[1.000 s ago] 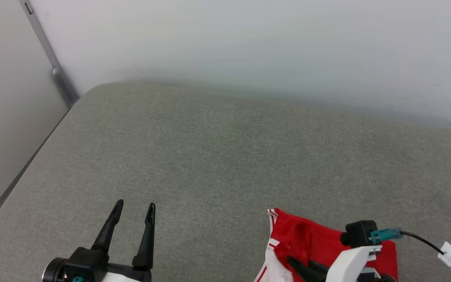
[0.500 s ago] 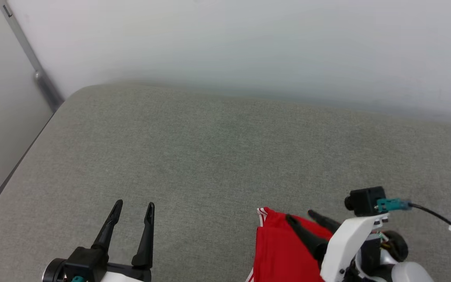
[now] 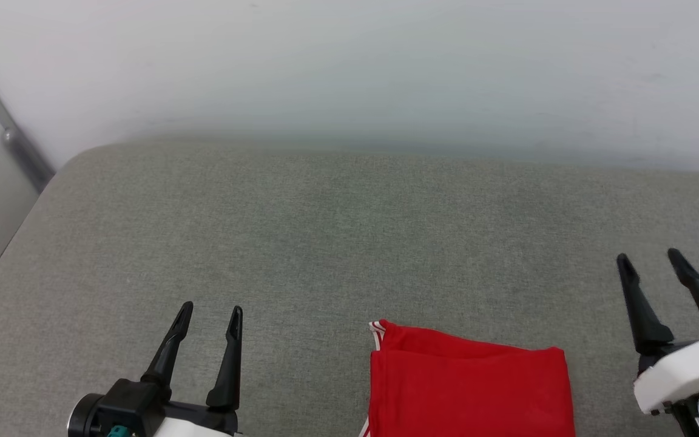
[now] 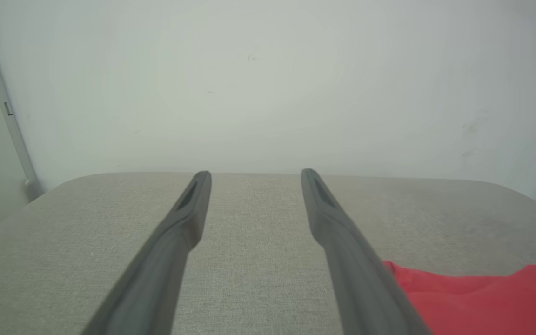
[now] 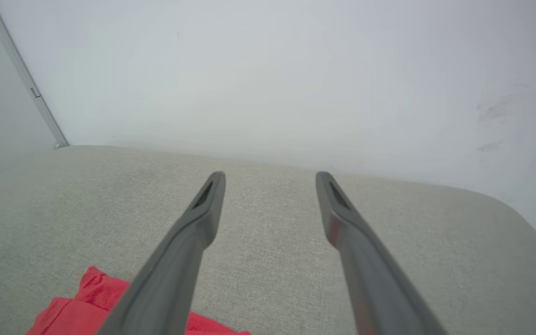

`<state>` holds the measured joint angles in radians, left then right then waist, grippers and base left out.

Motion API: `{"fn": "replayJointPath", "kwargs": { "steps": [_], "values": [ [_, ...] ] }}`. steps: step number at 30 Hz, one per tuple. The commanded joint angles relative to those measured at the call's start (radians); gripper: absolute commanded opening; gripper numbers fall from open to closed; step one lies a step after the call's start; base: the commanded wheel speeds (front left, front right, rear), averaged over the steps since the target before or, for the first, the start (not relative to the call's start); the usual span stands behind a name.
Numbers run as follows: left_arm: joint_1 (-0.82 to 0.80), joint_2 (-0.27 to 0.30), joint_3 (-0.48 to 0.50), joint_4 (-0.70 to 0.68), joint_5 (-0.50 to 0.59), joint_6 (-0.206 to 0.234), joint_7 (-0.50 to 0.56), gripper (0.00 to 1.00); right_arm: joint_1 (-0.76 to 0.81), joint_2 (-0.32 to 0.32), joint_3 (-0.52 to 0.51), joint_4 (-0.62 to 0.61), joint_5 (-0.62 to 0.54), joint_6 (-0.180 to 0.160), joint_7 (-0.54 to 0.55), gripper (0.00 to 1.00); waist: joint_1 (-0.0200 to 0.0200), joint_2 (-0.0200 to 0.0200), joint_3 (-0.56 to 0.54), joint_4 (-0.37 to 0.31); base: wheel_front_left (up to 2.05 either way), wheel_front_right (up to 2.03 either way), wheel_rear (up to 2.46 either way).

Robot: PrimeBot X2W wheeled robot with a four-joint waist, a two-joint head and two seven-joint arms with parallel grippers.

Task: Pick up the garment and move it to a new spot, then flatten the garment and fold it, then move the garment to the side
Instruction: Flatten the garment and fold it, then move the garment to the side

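The garment [image 3: 468, 388] lies folded as a flat red rectangle at the near edge of the grey surface, a bit of striped trim showing at its far left corner. It also shows red in the left wrist view [image 4: 477, 298] and in the right wrist view [image 5: 77, 311]. My left gripper [image 3: 211, 311] stands open to the left of the garment, nothing between its fingers. My right gripper [image 3: 648, 255] is open too, to the right of the garment and apart from it. The left gripper [image 4: 255, 173] and the right gripper [image 5: 270, 174] both point toward the wall.
The grey upholstered surface [image 3: 337, 243] runs back to a pale wall [image 3: 349, 67]. Its rounded left edge drops off beside a grey metal bar [image 3: 16, 145] at the far left.
My right gripper let go of the garment, opened and drew back to the right. The garment now lies flat and folded. The camera has swung, shifting the whole picture left.
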<state>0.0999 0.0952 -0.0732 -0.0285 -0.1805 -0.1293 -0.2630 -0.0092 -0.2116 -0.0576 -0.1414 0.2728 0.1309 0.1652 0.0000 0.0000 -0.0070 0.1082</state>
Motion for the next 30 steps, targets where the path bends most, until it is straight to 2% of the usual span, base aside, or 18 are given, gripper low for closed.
{"fn": "replayJointPath", "kwargs": {
  "steps": [1, 4, 9, 12, 19, 30],
  "values": [
    [-0.007, 0.001, 0.0, -0.003, -0.002, -0.002, -0.002, 1.0, 0.027, 0.014, -0.018, -0.02, -0.015, 0.0, -0.032, 1.0, 0.0, 0.0, 0.004, -0.007, 0.0, 0.0, 0.0],
    [-0.003, 0.001, 0.008, -0.006, -0.002, -0.002, -0.002, 1.0, 0.079, 0.07, -0.081, -0.046, -0.017, 0.0, -0.122, 1.0, 0.0, 0.0, 0.009, -0.021, 0.0, 0.0, 0.0],
    [0.007, 0.006, 0.004, 0.0, 0.006, -0.002, -0.002, 1.0, 0.153, 0.113, -0.105, -0.062, -0.059, 0.0, -0.253, 1.0, 0.0, 0.0, 0.009, -0.03, 0.0, 0.0, 0.0],
    [0.009, 0.006, 0.007, 0.001, 0.013, -0.002, -0.002, 1.0, 0.182, 0.128, -0.098, -0.054, -0.075, 0.0, -0.294, 1.0, 0.0, 0.0, 0.009, -0.032, 0.0, 0.0, 0.0],
    [0.007, 0.003, 0.006, 0.009, 0.029, -0.002, -0.002, 1.0, 0.203, 0.148, -0.081, -0.031, -0.09, 0.0, -0.333, 1.0, 0.0, 0.0, 0.014, -0.027, 0.0, 0.0, 0.0],
    [0.001, -0.003, 0.007, 0.012, 0.034, -0.002, -0.002, 1.0, 0.196, 0.156, -0.073, -0.024, -0.08, 0.0, -0.325, 1.0, 0.0, 0.0, 0.016, -0.021, 0.0, 0.0, 0.0]
  ]
}}
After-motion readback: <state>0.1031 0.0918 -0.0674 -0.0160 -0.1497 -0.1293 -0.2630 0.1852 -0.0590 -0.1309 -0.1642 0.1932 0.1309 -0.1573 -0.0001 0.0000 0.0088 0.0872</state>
